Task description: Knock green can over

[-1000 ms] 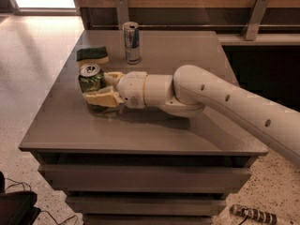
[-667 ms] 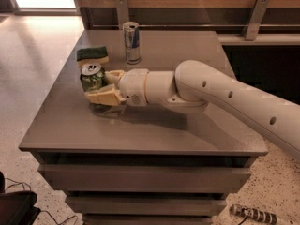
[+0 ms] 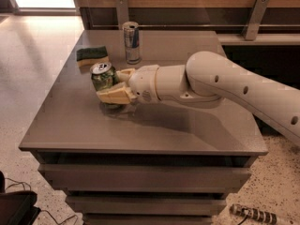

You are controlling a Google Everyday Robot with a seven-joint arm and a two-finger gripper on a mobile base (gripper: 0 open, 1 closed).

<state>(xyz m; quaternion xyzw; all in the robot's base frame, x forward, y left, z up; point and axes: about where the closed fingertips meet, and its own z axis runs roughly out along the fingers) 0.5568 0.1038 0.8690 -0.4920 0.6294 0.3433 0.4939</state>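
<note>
The green can (image 3: pixel 102 78) stands on the grey table (image 3: pixel 140 130) left of centre, with its silver top and pull tab showing and leaning slightly. My gripper (image 3: pixel 114 84) reaches in from the right on a white arm. Its tan fingers (image 3: pixel 115 95) sit on either side of the can's right flank and hold it, one behind and one in front. The front finger hides the can's lower middle.
A taller, slim silver-and-blue can (image 3: pixel 131 43) stands upright behind the gripper. A flat green-and-yellow sponge (image 3: pixel 92 56) lies at the back left. The table's left edge is close to the green can. A wall rail runs behind the table.
The gripper and the green can have shifted together a little to the right, away from the table's left edge. The sponge and the silver can have not moved.
</note>
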